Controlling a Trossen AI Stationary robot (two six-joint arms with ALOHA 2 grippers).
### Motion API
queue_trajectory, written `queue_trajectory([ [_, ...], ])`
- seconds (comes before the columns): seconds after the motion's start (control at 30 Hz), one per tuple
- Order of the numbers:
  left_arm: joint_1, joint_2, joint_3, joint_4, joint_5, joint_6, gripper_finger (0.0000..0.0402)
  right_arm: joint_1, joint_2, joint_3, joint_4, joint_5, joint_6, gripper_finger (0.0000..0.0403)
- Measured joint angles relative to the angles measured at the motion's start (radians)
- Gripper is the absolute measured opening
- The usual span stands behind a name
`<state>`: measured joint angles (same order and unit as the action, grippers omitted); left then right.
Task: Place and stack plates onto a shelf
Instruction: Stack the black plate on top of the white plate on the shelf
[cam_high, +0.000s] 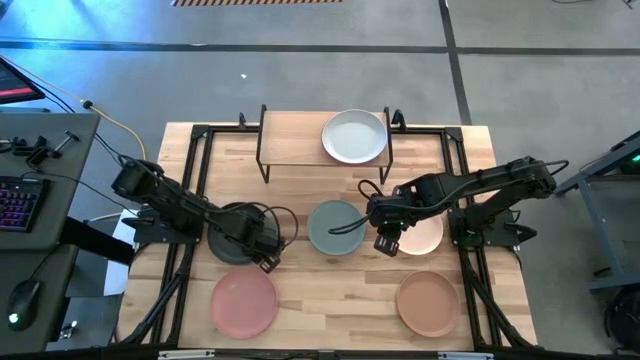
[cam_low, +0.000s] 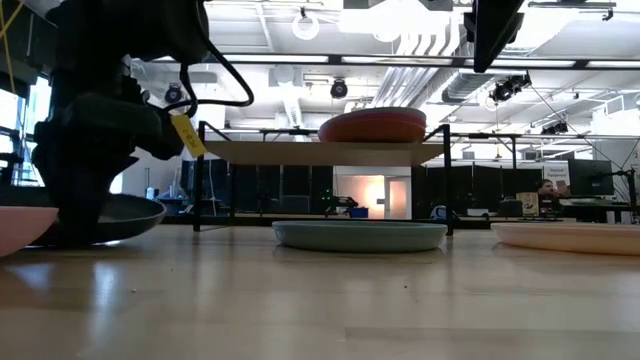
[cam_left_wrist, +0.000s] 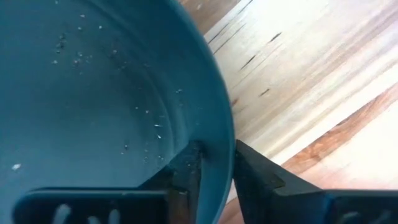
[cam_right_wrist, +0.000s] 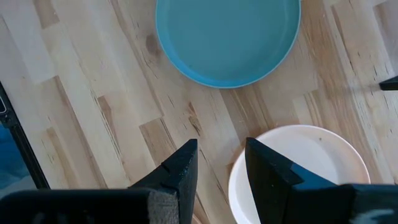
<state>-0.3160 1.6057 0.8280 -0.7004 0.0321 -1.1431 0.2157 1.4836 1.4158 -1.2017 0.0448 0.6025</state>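
Tabletop (cam_high: 330, 290): L gripper (cam_high: 268, 258) jaws closing around charcoal plate (cam_high: 232, 230) rim left of sage plate (cam_high: 335, 227); R gripper (cam_high: 385, 243) jaws open, just right of it.

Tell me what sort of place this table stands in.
Probably a robotics lab or workshop hall. The low view shows an open ceiling with ducts and hanging lights; the high view shows a bare grey floor and a desk with a keyboard beside the table.
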Motion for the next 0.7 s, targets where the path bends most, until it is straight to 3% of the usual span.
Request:
queue_trajectory([
  [0.23,0.0,-0.013,0.005,-0.047,0.007,0.047,0.001,0.0,0.0,0.0,0.002,0.002,0.0,0.0113],
  [0.7,-0.021,-0.021,0.288,-0.435,-0.094,0.231,0.0,-0.041,0.0,0.0,0.02,0.002,0.002,0.0113],
])
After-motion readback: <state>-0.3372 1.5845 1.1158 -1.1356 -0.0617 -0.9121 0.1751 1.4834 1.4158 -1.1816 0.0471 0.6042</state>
